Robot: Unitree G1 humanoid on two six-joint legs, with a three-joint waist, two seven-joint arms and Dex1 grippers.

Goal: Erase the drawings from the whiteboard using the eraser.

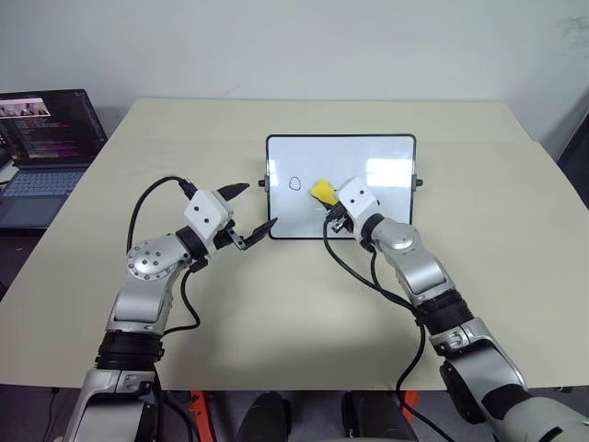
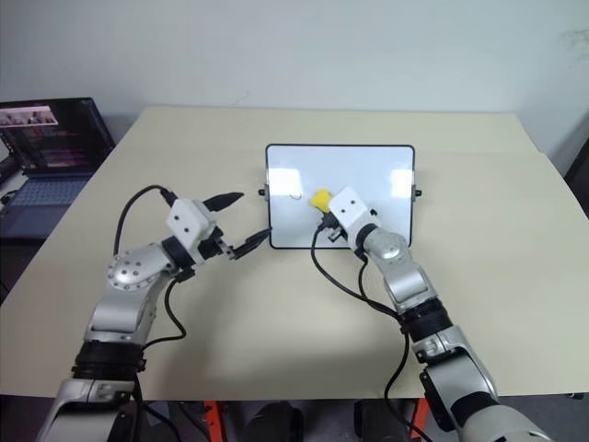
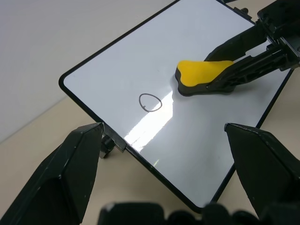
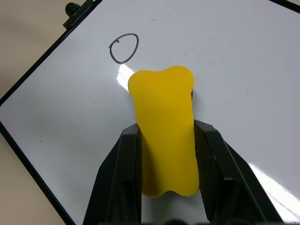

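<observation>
The whiteboard (image 1: 386,157) stands tilted in the middle of the table. One small black oval drawing (image 1: 294,182) shows on its left half, also seen close up (image 4: 124,47). The yellow eraser (image 1: 322,191) rests on the board just right of that oval, dark underside down. My right gripper (image 4: 168,136) is shut on the eraser, one black finger along each long side. My left gripper (image 1: 259,204) hovers open at the board's near left corner, apart from it, with nothing between its fingers (image 3: 70,164).
An open dark laptop (image 1: 46,147) sits at the table's far left edge. The beige table (image 1: 184,313) stretches around the board. Black cables loop from both wrists over the tabletop.
</observation>
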